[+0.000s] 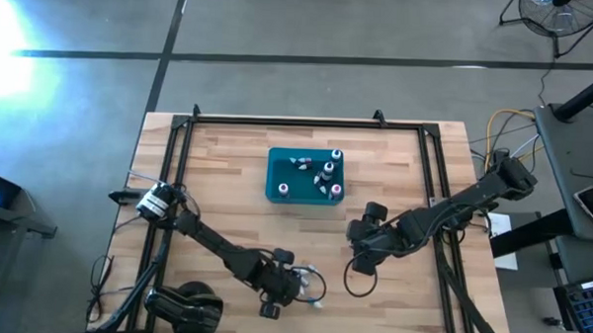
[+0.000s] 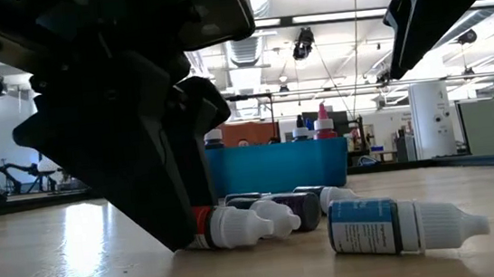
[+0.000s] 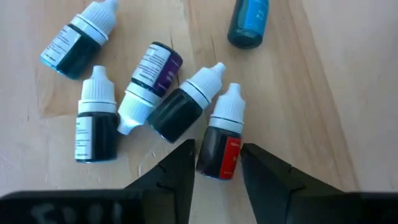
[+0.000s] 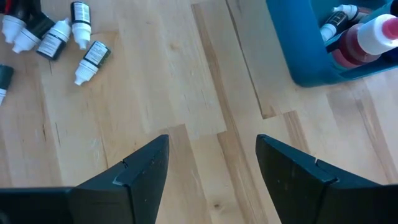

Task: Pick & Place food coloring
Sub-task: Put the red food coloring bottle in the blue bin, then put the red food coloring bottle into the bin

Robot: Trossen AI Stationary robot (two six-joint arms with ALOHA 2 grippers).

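My left gripper [image 3: 217,165] sits low over the table near the bottom centre of the high view, fingers parted just wide enough to flank a red bottle [image 3: 222,144] lying between them; I cannot tell whether the pads are pressing it yet. Crowding it, a dark bottle [image 3: 184,106] lies touching its side, a purple-labelled bottle [image 3: 149,82] next to that, and a black bottle [image 3: 97,124] beyond. A teal-bodied bottle [image 3: 78,38] lies at the upper left of my left wrist view and a blue bottle [image 3: 247,22] at the top edge, both apart from the cluster. That makes six loose bottles around these fingers.

My right gripper [image 4: 211,165] hangs above bare wood at the centre right of the high view, fingers part open and holding nothing, with open table beneath it.

The teal bin [image 1: 274,176] stands at the upper centre of the table [image 1: 395,170], well apart from the cluster, holding several bottles too small to count surely; a red bottle in the bin [image 4: 357,43] shows clearly. The wood between the bin and the cluster is open.
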